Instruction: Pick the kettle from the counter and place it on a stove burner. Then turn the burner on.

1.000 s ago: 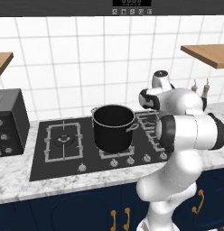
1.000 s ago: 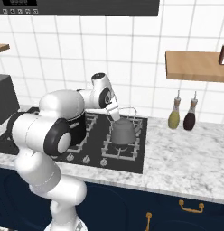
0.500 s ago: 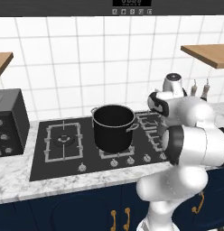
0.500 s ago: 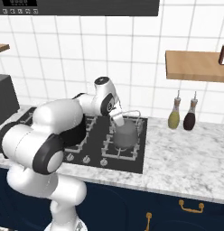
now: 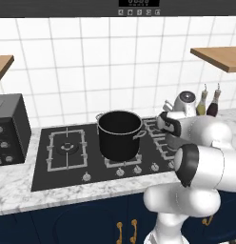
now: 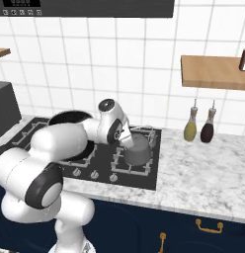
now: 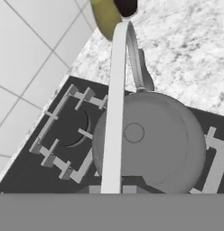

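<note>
The grey metal kettle (image 6: 138, 152) is low over the stove burner (image 6: 125, 169), the nearer small right-hand grate of the black cooktop; I cannot tell whether it rests on the bars. My gripper (image 6: 128, 140) is shut on the thin arched handle (image 7: 114, 113) just above the lid. Seen from the hand, the kettle (image 7: 152, 142) lies directly below, its spout toward the marble counter (image 7: 186, 49), with a bar of the grate (image 7: 216, 155) beside it. In the left base view my own arm hides the kettle.
A black stockpot (image 5: 119, 134) stands on the cooktop's middle grate, close left of the kettle. A row of knobs (image 5: 137, 169) runs along the cooktop's front edge. Two bottles (image 6: 190, 129) stand on the counter (image 6: 203, 163) to the right. A dark appliance (image 5: 10, 126) stands far left.
The arm has swung right and down, carrying the kettle a little lower over the near right grate. The stockpot has not moved.
</note>
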Available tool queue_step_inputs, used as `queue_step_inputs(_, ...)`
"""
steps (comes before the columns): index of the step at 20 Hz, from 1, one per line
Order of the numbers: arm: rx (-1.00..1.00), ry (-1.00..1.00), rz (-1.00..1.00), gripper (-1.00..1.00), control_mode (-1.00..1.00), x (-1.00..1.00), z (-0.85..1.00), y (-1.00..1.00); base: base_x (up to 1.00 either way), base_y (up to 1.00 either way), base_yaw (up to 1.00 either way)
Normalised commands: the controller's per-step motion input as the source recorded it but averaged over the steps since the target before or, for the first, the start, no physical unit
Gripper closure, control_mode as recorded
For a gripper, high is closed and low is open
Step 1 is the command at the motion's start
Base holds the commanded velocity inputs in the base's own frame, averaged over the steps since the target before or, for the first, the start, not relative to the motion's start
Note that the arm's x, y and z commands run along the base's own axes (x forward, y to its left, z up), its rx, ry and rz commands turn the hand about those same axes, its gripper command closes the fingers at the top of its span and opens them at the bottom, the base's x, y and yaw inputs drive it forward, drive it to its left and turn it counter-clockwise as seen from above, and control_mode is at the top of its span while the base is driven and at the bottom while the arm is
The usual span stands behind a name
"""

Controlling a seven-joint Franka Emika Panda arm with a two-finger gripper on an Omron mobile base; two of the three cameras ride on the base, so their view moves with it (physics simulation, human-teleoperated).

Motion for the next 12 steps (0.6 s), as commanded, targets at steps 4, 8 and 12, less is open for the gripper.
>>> queue_step_inputs(4, 0.0, -0.04, 0.0, 1.0, -1.0, 0.0, 0.01, 0.01, 0.0, 0.0, 0.0)
queue_step_inputs(8, 0.0, 0.0, 0.0, 1.0, -1.0, 0.0, 0.21, 0.04, 0.0, 0.0, 0.0)
queue_step_inputs(12, 0.0, 0.0, 0.0, 1.0, -1.0, 0.0, 0.35, 0.09, 0.0, 0.0, 0.0)
